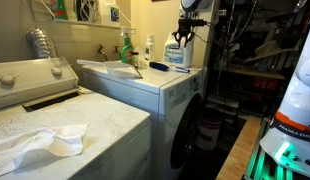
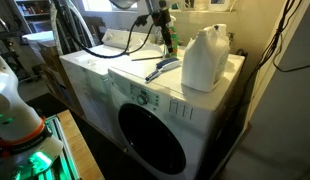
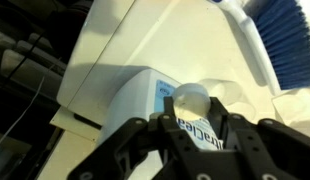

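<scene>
In the wrist view my gripper [image 3: 192, 112] is over a large jug [image 3: 190, 100] with a round white cap and a white label in blue letters. The black fingers [image 3: 153, 128] show on both sides of its cap. Beneath it lies the white top of the front-loading machine [image 3: 145, 40], and the blue bristles of a brush [image 3: 290, 45] show at the upper right. In both exterior views the gripper [image 1: 185, 30] [image 2: 164, 27] hangs above that machine's top, well off the surface.
The large white jug [image 2: 205, 58] [image 1: 176, 55] stands on the machine's top near its end, with the brush [image 2: 162, 68] beside it. A green spray bottle [image 1: 125, 45] and a white bottle [image 1: 148, 48] stand further back. A top-loading washer [image 1: 55, 125] carries a crumpled white cloth [image 1: 40, 143].
</scene>
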`<control>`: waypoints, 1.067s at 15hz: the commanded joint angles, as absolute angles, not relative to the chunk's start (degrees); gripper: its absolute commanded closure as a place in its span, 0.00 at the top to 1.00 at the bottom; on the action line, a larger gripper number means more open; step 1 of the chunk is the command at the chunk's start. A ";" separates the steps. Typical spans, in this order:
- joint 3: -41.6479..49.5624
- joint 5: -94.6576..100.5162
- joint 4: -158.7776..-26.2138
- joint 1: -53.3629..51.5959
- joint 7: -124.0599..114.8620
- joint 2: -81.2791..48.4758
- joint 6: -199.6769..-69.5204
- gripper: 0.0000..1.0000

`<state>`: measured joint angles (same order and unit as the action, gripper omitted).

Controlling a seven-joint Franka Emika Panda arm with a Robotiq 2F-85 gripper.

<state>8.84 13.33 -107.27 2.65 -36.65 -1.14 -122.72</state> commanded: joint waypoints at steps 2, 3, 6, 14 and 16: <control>7.77 14.86 -96.08 4.44 -36.75 0.22 -112.55 0.13; 7.94 14.40 -93.43 4.86 -36.68 -0.42 -111.56 0.13; 8.57 13.34 -86.63 6.15 -36.88 -3.78 -110.08 0.13; 12.05 11.17 -73.02 9.45 -38.37 -14.84 -106.84 0.13; 12.80 10.61 -70.11 10.11 -37.81 -16.89 -103.78 0.13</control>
<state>11.76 12.67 -76.45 8.96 -37.96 -12.86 -109.14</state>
